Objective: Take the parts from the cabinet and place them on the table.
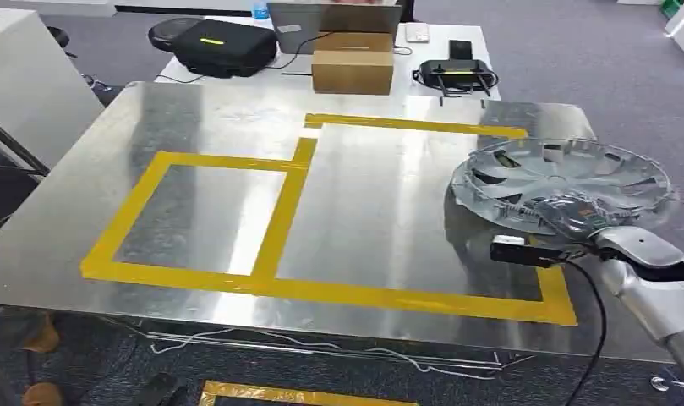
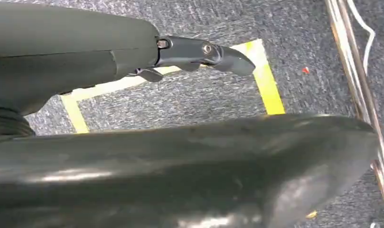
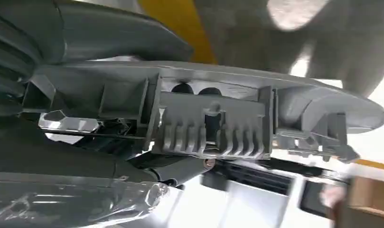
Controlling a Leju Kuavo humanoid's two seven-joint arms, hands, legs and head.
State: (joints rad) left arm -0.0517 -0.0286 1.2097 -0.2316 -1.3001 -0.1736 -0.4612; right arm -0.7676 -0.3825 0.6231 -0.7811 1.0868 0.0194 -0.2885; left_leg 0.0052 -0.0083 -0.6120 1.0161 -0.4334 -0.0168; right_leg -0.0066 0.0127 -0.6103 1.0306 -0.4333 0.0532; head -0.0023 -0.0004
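Note:
A round silver-grey wheel cover [image 1: 562, 178] hangs tilted over the right part of the steel table [image 1: 203, 211], above the larger yellow-taped rectangle. My right hand [image 1: 575, 216] holds it by its near rim. In the right wrist view the cover's ribbed grey underside [image 3: 213, 118] lies clamped between the thumb and the darker fingers [image 3: 180, 171]. My left hand [image 2: 199, 52] hangs low over grey carpet with nothing in it, one dark finger stretched out straight.
Yellow tape [image 1: 279, 220] marks two adjoining rectangles on the table. Behind it stands a white desk with a cardboard box [image 1: 352, 63], a black case [image 1: 224, 46], a laptop and a controller [image 1: 455, 76]. Yellow floor tape [image 2: 268, 85] lies on the carpet beside the table's metal leg frame [image 2: 356, 71].

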